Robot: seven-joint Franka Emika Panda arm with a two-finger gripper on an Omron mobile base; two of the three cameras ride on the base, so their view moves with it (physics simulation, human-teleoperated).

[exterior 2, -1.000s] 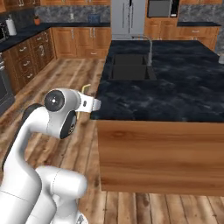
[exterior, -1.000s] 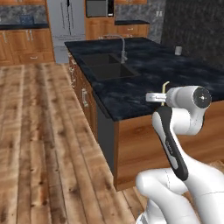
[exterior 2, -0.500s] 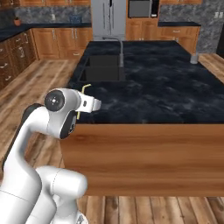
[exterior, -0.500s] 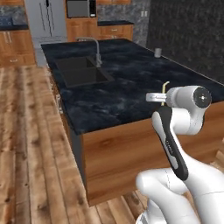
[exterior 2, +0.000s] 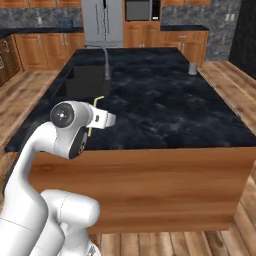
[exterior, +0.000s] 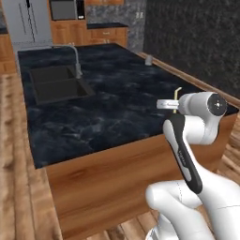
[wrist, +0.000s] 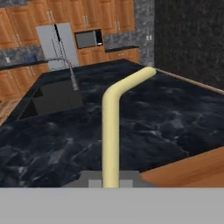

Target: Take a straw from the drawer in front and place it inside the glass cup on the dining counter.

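I have the arm folded back over its base, forearm upright and the wrist level, so the gripper [exterior: 164, 105] points out over the near edge of the dining counter [exterior: 117, 117]. Its fingers are pinched on the straw [wrist: 112, 131], which stands upright with its bent top leaning toward 2 o'clock. The glass cup [exterior 2: 193, 68] sits well away, near the far right edge at about 1 o'clock.

- A home kitchen, rendered.
- Dining counter [exterior 2: 165, 105] with black veined marble top holds a built-in sink [exterior 2: 85, 82] and curved faucet [exterior 2: 105, 60].
- Behind the counter: steel refrigerator [exterior 2: 102, 22], microwave [exterior 2: 139, 10], wooden cabinets [exterior 2: 42, 50].
- Wood plank floor [exterior: 11, 206] surrounds it.
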